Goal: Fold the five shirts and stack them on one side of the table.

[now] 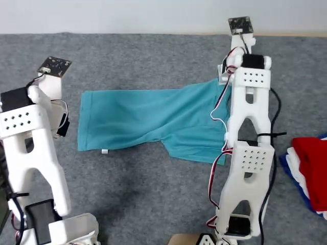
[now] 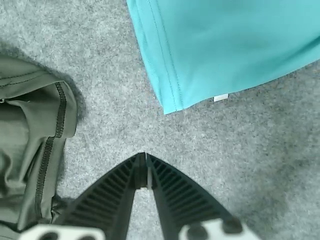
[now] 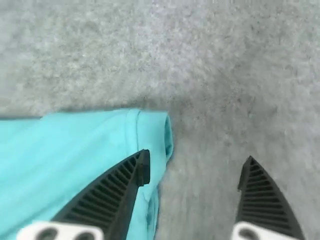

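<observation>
Teal T-shirt (image 1: 153, 120) flat on bench (image 1: 153, 204); collar (image 3: 150, 127) under spread right pincer (image 3: 196, 159), probably for gripping; left pincer (image 2: 145, 159) pressed together, just beside.

Robotics lab: left arm (image 1: 31, 148), right arm (image 1: 249, 158), grey felt table (image 1: 148, 204).

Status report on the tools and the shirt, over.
Left tool shut, empty, beside corner of teal shirt. Right tool open, straddling its edge. No blockage; folded stack lies apart.

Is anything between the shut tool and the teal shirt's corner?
Nothing visible is. Just bare grey mat lies between the left tool and the teal shirt; the dark green garment sits off to one side.
</observation>
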Robot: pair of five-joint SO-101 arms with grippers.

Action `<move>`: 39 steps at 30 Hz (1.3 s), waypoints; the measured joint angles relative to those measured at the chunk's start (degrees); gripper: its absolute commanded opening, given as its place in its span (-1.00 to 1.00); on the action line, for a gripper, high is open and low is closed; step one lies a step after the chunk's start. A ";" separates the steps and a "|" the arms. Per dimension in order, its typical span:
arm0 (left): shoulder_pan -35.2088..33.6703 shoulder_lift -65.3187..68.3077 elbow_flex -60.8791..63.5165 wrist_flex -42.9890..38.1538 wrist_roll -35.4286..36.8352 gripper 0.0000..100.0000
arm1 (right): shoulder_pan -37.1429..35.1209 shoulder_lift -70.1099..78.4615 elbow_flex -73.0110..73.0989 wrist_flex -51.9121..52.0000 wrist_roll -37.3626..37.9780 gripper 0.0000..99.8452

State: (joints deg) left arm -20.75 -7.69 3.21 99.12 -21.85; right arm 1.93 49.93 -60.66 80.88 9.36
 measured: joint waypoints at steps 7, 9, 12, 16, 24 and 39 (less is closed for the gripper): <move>1.32 0.00 0.00 0.00 0.00 -0.99 | -0.62 0.00 -7.47 17.05 0.00 -0.42; 3.08 0.00 0.00 0.00 0.00 -0.99 | -1.32 0.00 -7.56 19.43 0.00 -0.51; 6.15 0.00 0.00 -3.69 0.00 -0.99 | -1.76 0.00 -5.63 19.52 0.00 -0.77; 9.49 4.22 0.00 -8.44 0.79 -0.99 | -1.58 -0.62 -1.05 19.60 0.00 -0.97; 15.91 21.63 -7.30 -10.02 5.01 -0.99 | -1.41 -9.14 14.51 19.60 0.09 -0.98; 16.00 56.18 -47.21 -9.58 5.19 -0.99 | -9.23 -7.03 18.55 15.74 3.87 -0.98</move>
State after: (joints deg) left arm -4.75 48.48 -44.00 89.54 -16.66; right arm -7.30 42.90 -42.11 96.62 13.23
